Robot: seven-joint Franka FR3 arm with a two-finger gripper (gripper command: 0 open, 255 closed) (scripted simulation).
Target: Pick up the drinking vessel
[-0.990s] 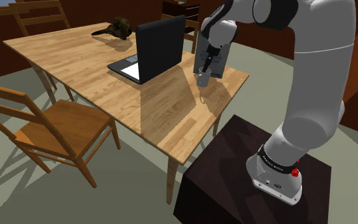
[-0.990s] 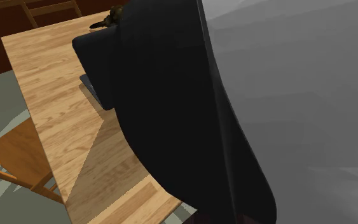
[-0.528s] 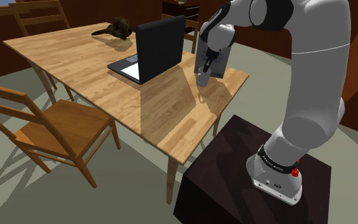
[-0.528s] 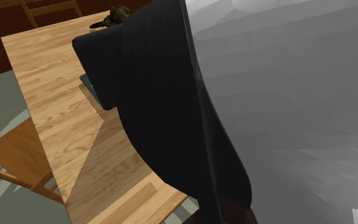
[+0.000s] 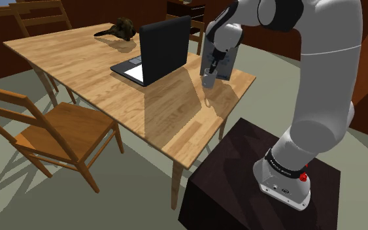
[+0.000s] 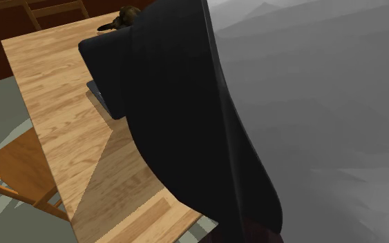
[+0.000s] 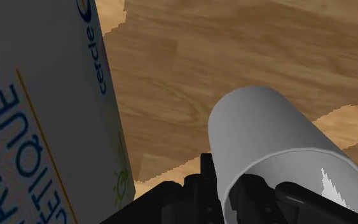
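Gripper [image 5: 209, 70] hangs over the wooden table [image 5: 163, 121] at the shoulder view's right, on the end of the white arm [image 5: 326, 85] reaching from the dark stand [image 5: 241, 180]. The cup [image 5: 207, 80] sits right under it, pale grey-white, near the table's right edge. It is right of the open black laptop [image 5: 156, 49] and just in front of a pale carton [image 5: 223, 65]. Cup's long axis runs approx. vertical, mouth up toward the hand and base toward the tabletop. Can't tell if the base touches the wood. In the wrist view the cup [image 7: 260, 133] is a plain cylinder, open end nearest the gripper [image 7: 225, 189] and closed end pointing away at the table. The black fingers [image 7: 199, 184] are nearly closed, w/ one outside the rim and one seemingly inside, pinching the cup's wall. A carton w/ blue lettering [image 7: 37, 108] stands beside the cup, apart from it. A wooden chair [image 5: 58, 131] stands at the near left, and a dark brown object [image 5: 119, 29] lies at the table's far end. In the second exterior view the arm's black and grey body [image 6: 310, 124] looms close, w/ table [image 6: 54, 103] and laptop [image 6: 106, 69] behind on the left.
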